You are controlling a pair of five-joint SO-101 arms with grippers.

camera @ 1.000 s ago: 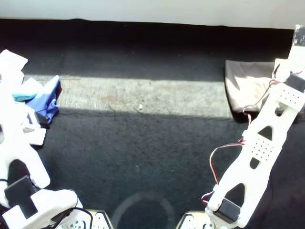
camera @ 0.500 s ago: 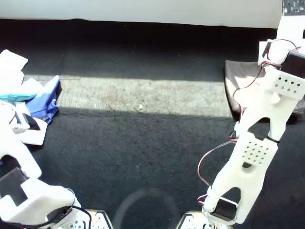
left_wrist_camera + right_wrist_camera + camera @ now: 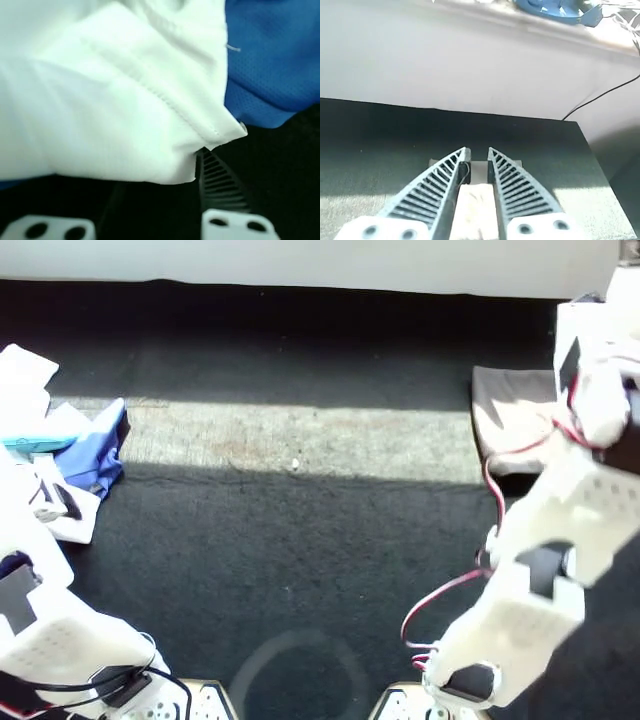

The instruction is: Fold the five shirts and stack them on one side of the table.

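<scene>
Moved: the right arm has reared up over the last second, and its wrist now stands high over the far right edge. The left arm has drawn back toward the near left corner.
Meaning: one shirt looks finished and set down on the right. The rest still wait at the left, so the task is probably early.
Left gripper: near left, at the near edge of the heap. White cloth drapes over it, so I cannot tell whether it is clenched on that cloth or released.
White shirt: at the left edge, its hemmed corner lying over the left gripper.
Blue shirt: just beyond the white shirt and touching it, crumpled.
Teal shirt: a sliver farther left in the same heap.
Table: dark cloth, crossed from left to right by a sunlit strip.
Right gripper: empty, jaws narrowly parted, raised well above the table.
Folded shirt: pale, flat at the far right, apart from the right gripper.
Views: the high view places the heap and the folded shirt on opposite sides. The left wrist view adds the seam and the drape. The right wrist view sights the folded shirt between its jaws, with the table's far edge, a wall and a cable beyond.
</scene>
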